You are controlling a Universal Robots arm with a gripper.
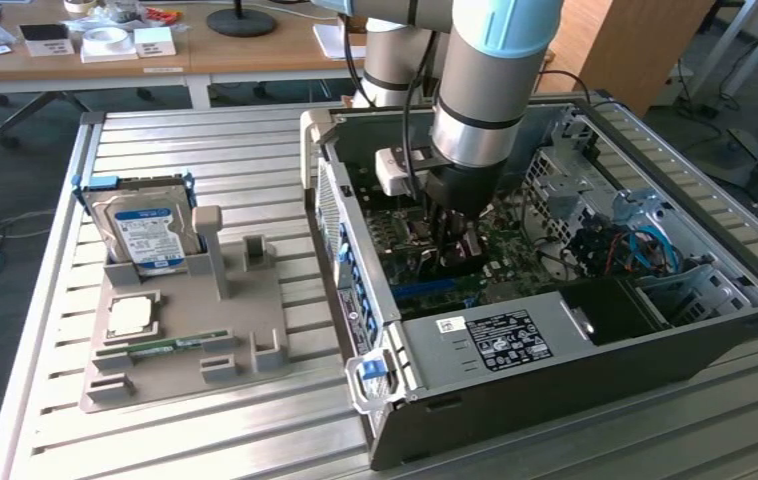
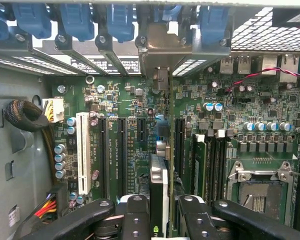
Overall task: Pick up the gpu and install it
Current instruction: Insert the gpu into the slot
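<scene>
Wrist view puts the two black fingers [image 2: 135,220] closest to me. The jaws are pinching the gpu [image 2: 159,195] between them, and I see the card edge-on as a thin pale strip standing upright and running away from the camera. It sits over the motherboard [image 2: 140,100], in line with the long black expansion slots [image 2: 121,155]. I cannot tell whether its edge is already down in one of them. To one side of the card a white slot [image 2: 83,150] lies parallel to it, with small capacitors beside it. On the other side are the memory slots, and past them the open CPU socket [image 2: 260,192] in its metal frame. Beyond the card's far end is the rear wall of the case, with a line of blue clips [image 2: 120,22] along the bracket openings.

In the exterior view, the arm [image 1: 486,100] reaches straight down into the open computer case [image 1: 699,320], which lies on its side on the slatted metal tabletop [image 1: 219,430]. The jaws are low over the board near the middle of the case. The power supply [image 1: 519,335] sits in the case's near corner. On the exterior view's left, beside the case, a grey holder [image 1: 239,300] carries an upright hard drive [image 1: 146,235] with a blue label, a flat processor chip [image 1: 132,317] and a narrow RAM stick [image 1: 172,346].
</scene>
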